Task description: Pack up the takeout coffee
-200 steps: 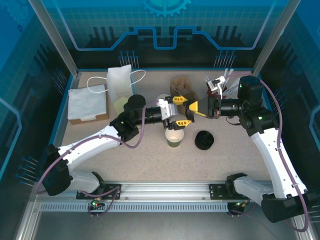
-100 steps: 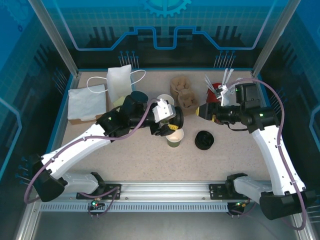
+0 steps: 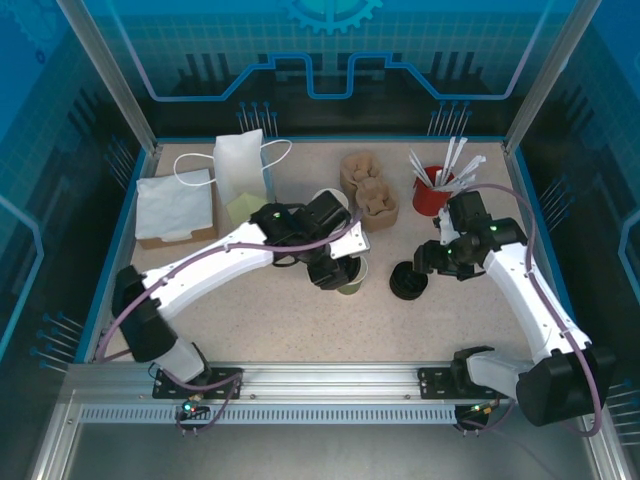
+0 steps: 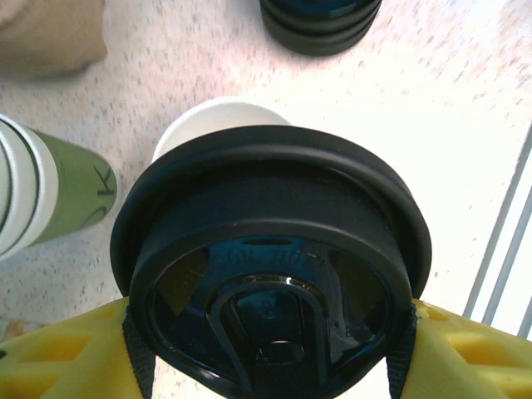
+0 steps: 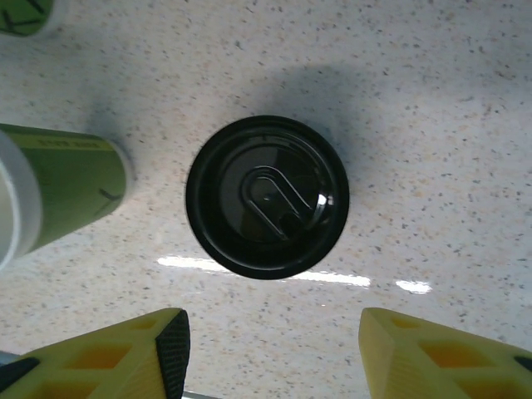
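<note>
While left claw (image 4: 266,353) pinches lid (image 4: 270,208) rim over cup (image 4: 218,112), right claw (image 5: 270,349) spread above lid stack (image 5: 266,195).

Robot lab cell, dressed as a takeaway-coffee counter.
- Enclosure: speckled table (image 3: 300,320) boxed in by aluminium posts (image 3: 105,70) and blue gear-print panels (image 3: 330,40).
- Table's near edge: rail (image 3: 330,380) carrying left arm (image 3: 210,270) and right arm (image 3: 530,290).
- On table, café stock: paper bag (image 3: 240,165), napkins (image 3: 175,205), pulp carrier (image 3: 368,190), red pot of white sticks (image 3: 432,190), cup (image 3: 352,282), black lids (image 3: 408,280).
</note>
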{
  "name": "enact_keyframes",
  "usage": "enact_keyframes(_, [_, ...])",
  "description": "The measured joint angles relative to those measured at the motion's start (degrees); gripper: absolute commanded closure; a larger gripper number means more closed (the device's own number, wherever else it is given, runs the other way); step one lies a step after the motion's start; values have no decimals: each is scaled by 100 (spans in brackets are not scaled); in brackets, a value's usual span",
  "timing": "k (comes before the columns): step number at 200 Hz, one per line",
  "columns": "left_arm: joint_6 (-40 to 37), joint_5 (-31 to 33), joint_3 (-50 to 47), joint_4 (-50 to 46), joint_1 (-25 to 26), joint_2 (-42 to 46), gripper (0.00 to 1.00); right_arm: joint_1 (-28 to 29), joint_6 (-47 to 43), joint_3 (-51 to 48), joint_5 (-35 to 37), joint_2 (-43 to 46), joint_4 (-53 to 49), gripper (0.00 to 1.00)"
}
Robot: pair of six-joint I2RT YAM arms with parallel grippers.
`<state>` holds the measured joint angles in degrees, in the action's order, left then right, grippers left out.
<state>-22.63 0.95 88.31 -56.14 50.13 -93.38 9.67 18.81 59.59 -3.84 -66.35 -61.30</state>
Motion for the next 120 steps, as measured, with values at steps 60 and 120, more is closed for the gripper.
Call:
enact_keyframes(60, [-98, 483, 1193, -981, 151, -1204, 36, -15, -94, -168, 236, 7, 76, 29])
enact_keyframes(120, [-299, 577, 1799, -1405, 153, -1683, 36, -229, -72, -459, 166, 225, 326, 8])
